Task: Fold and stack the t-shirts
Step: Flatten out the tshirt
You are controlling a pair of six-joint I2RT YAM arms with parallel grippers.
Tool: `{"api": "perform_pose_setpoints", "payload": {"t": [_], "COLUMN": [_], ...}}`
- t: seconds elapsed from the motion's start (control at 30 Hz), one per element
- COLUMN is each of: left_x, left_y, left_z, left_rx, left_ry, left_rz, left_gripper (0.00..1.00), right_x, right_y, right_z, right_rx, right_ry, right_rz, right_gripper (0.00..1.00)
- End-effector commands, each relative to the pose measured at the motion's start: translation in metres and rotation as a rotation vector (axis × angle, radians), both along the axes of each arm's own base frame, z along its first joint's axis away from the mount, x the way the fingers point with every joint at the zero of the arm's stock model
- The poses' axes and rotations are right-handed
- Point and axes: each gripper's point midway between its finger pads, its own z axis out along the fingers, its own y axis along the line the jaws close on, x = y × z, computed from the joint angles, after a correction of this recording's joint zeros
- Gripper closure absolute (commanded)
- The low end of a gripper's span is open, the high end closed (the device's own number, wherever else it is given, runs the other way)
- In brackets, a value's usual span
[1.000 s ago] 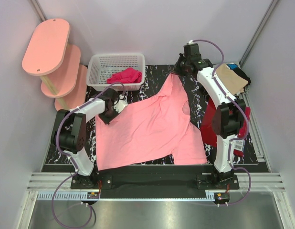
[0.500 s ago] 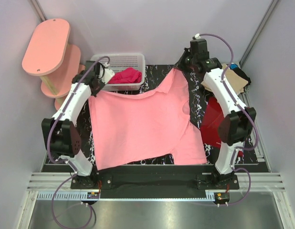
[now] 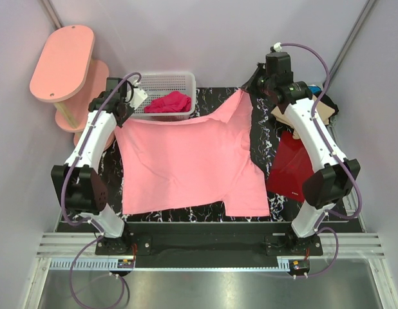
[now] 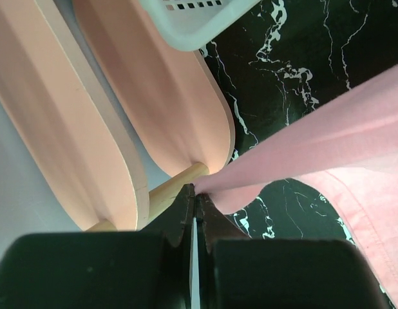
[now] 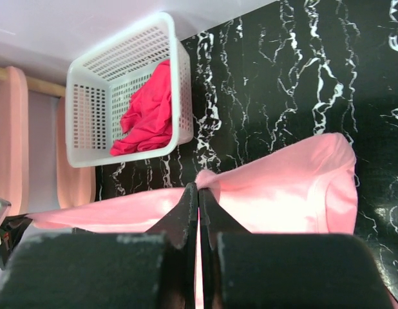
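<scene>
here, the pink shirt [image 3: 186,161] stretched crosswise, its far edge taut: left gripper [image 4: 194,196] pinched the far left corner, right gripper [image 5: 198,193] the far right, body lying nearward.

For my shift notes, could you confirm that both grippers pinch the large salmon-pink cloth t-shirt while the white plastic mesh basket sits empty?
Not quite: the white plastic mesh basket is not empty; it holds a crumpled bright red cloth, as the right wrist view shows. The left gripper and right gripper do both pinch the large salmon-pink cloth t-shirt.
</scene>
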Motion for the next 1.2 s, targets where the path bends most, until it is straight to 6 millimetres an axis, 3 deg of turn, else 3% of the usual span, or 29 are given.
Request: {"api": "perform_pose_setpoints", "payload": {"t": [0.0, 0.13, 0.23, 0.27, 0.3, 0.33, 0.43, 0.47, 0.5, 0.53, 0.57, 0.6, 0.63, 0.67, 0.7, 0.73, 0.77, 0.93, 1.0, 1.17], "left_x": [0.013, 0.017, 0.008, 0.005, -0.003, -0.012, -0.046, -0.067, -0.079, -0.092, -0.114, -0.126, -0.138, -0.161, -0.172, -0.183, -0.203, -0.258, -0.27, -0.29], "left_y": [0.011, 0.015, 0.014, 0.012, 0.01, 0.008, -0.006, -0.012, -0.016, -0.018, -0.022, -0.024, -0.029, -0.03, -0.032, -0.033, -0.037, -0.044, -0.044, -0.04], "left_z": [0.011, 0.04, 0.082, 0.093, 0.124, 0.135, 0.193, 0.216, 0.227, 0.237, 0.255, 0.258, 0.264, 0.276, 0.279, 0.284, 0.29, 0.296, 0.295, 0.302], "left_rx": [0.023, 0.012, -0.007, -0.022, -0.054, -0.077, -0.202, -0.264, -0.29, -0.313, -0.353, -0.369, -0.4, -0.415, -0.426, -0.44, -0.454, -0.477, -0.476, -0.446], "left_ry": [-0.036, -0.108, -0.203, -0.228, -0.305, -0.32, -0.467, -0.539, -0.572, -0.602, -0.661, -0.671, -0.691, -0.733, -0.75, -0.771, -0.797, -0.836, -0.838, -0.858], "left_rz": [0.009, 0.02, 0.024, 0.025, 0.036, 0.04, 0.035, 0.025, 0.017, 0.01, -0.003, -0.009, -0.025, -0.043, -0.055, -0.063, -0.09, -0.155, -0.157, -0.162], "left_gripper": [1.0, 1.0, 1.0, 1.0, 1.0, 1.0, 1.0, 1.0, 1.0, 1.0, 1.0, 1.0, 1.0, 1.0, 1.0, 1.0, 1.0, 1.0, 1.0, 1.0], "right_x": [0.001, -0.003, -0.019, -0.032, -0.039, -0.047, -0.1, -0.114, -0.126, -0.152, -0.167, -0.178, -0.207, -0.22, -0.231, -0.258, -0.27, -0.341, -0.359, -0.367], "right_y": [-0.009, -0.013, -0.016, -0.018, -0.02, -0.021, -0.038, -0.038, -0.043, -0.052, -0.056, -0.06, -0.066, -0.068, -0.071, -0.077, -0.079, -0.092, -0.098, -0.101], "right_z": [0.025, 0.045, 0.075, 0.095, 0.105, 0.116, 0.177, 0.187, 0.197, 0.214, 0.223, 0.227, 0.243, 0.249, 0.251, 0.263, 0.267, 0.29, 0.302, 0.31], "right_rx": [-0.015, -0.024, -0.009, 0.011, 0.019, 0.023, 0.049, 0.059, 0.064, 0.068, 0.069, 0.062, 0.076, 0.082, 0.082, 0.1, 0.107, 0.14, 0.148, 0.15], "right_ry": [-0.06, -0.102, -0.158, -0.198, -0.219, -0.245, -0.416, -0.449, -0.483, -0.543, -0.575, -0.598, -0.661, -0.688, -0.708, -0.762, -0.785, -0.918, -0.954, -0.963], "right_rz": [-0.047, -0.051, -0.038, -0.028, -0.027, -0.018, -0.009, 0.013, 0.013, 0.012, 0.014, 0.02, 0.034, 0.044, 0.05, 0.063, 0.07, 0.117, 0.113, 0.112], "right_gripper": [1.0, 1.0, 1.0, 1.0, 1.0, 1.0, 1.0, 1.0, 1.0, 1.0, 1.0, 1.0, 1.0, 1.0, 1.0, 1.0, 1.0, 1.0, 1.0, 1.0]}}
